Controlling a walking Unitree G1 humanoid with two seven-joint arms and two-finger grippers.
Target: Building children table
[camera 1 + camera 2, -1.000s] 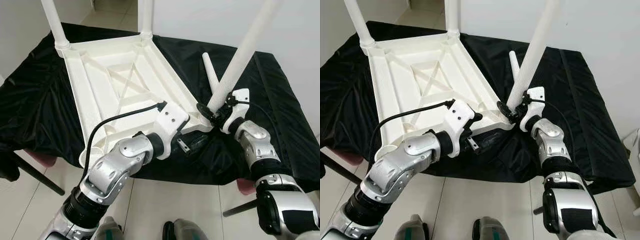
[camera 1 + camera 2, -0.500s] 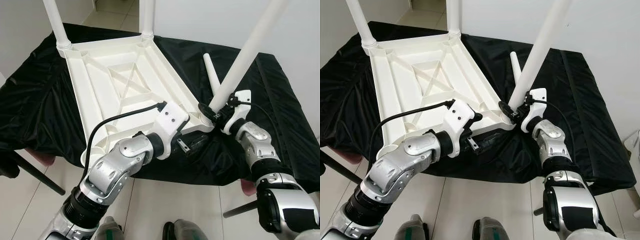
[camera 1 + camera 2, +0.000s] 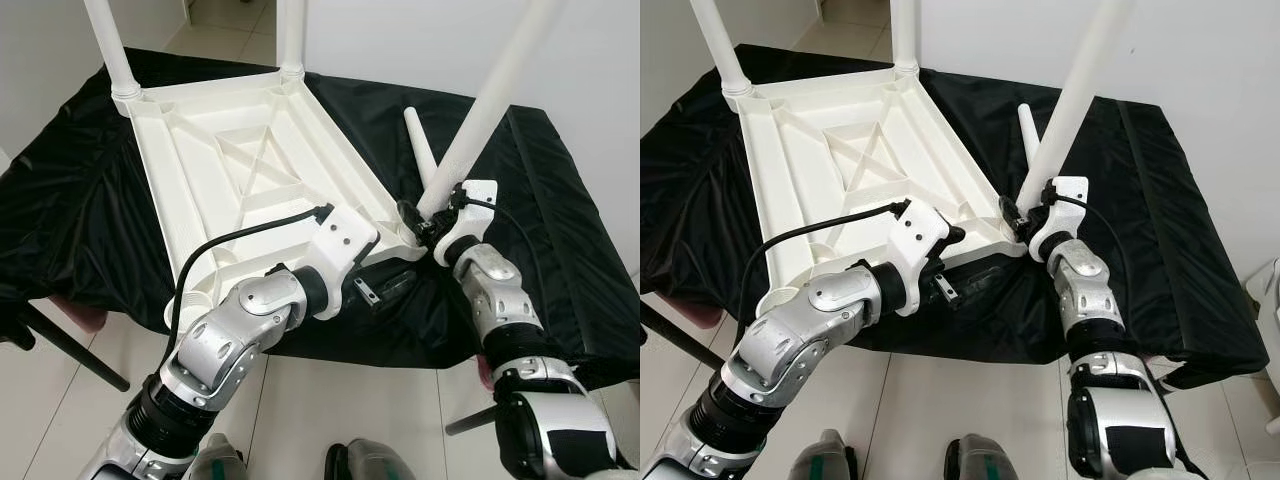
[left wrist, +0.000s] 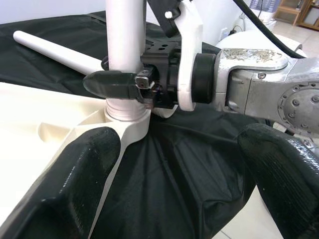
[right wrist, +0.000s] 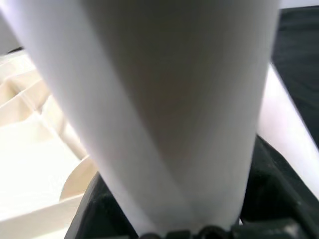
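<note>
A white plastic children's table top (image 3: 240,180) lies upside down on a work table draped in a crinkled black cloth (image 3: 60,210), its ribbed underside facing up. I count four white tubular plastic legs: two stand upright in the far corner sockets, well beyond both claws, one (image 3: 112,55) at the far left and one (image 3: 291,35) at the far right; a third leg (image 3: 490,100) rises at a slant from the near right corner; the fourth, a loose leg (image 3: 420,150), lies flat on the cloth just behind the right claw.

The right claw (image 3: 428,222) is closed on the base of the slanted leg, right at the corner socket (image 4: 127,115), its black fingers (image 4: 112,83) pinching the tube on either side. In the left wrist view that leg's foot sits in the socket ring.

The left claw (image 3: 385,285) hovers just below and in front of that same corner, near the right claw, with its two fingers (image 4: 75,184) spread wide apart and holding nothing; the table top's near edge runs beside one of them.

The cloth's front edge hangs over pale floor tiles (image 3: 330,400) just under both wrists. To the right of the right claw lies a broad stretch of bare cloth, bounded by a white wall (image 3: 590,60)
</note>
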